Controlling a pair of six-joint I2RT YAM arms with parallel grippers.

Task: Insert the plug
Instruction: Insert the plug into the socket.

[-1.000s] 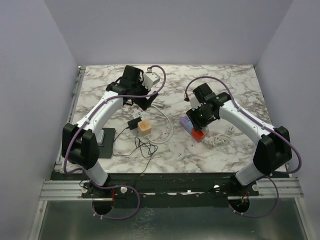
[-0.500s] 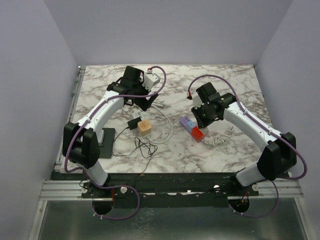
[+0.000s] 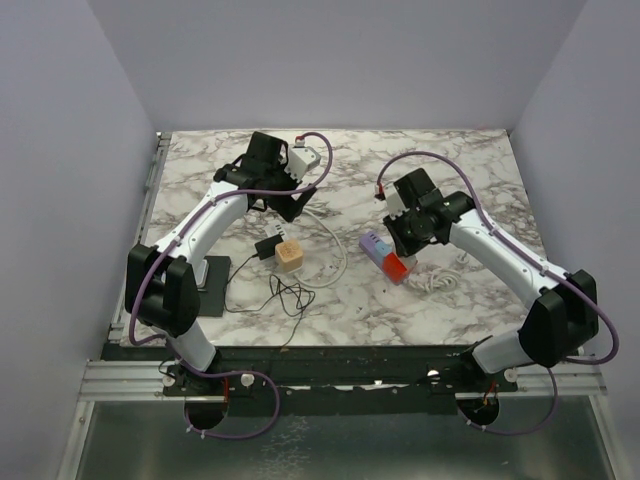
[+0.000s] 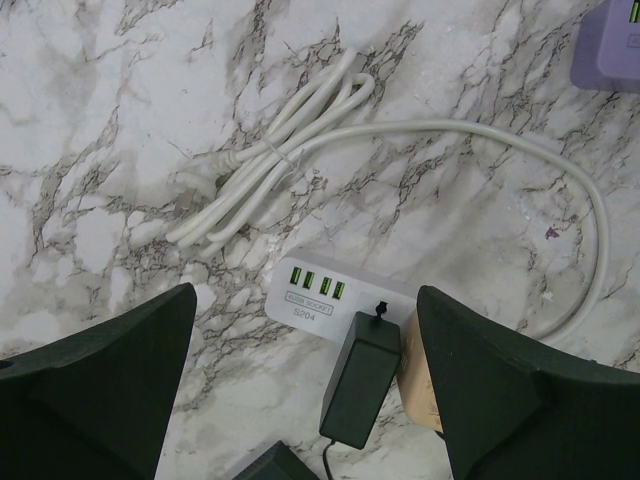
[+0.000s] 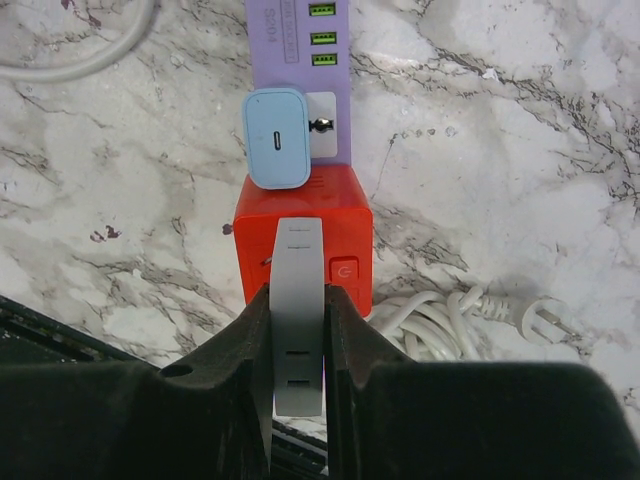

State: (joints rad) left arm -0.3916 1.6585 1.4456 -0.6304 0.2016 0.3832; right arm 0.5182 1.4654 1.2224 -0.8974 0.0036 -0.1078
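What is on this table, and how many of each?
Table: 1, veined white marble, beneath everything.
Socket strip: 1, purple, right half.
Cube: 1, red, at socket strip's end.
Charger: 1, light blue, on socket strip.
Plug: 1, grey-white, over cube.
USB strip: 1, white, left half.
Adapter: 1, black, beside USB strip.
Block: 1, tan wood, beside adapter.
Cords: 2, white, one each half.
Thin wire: 1, black, front left.
Left claw: 1, black, open above USB strip.
Right claw: 1, black, gripping plug.
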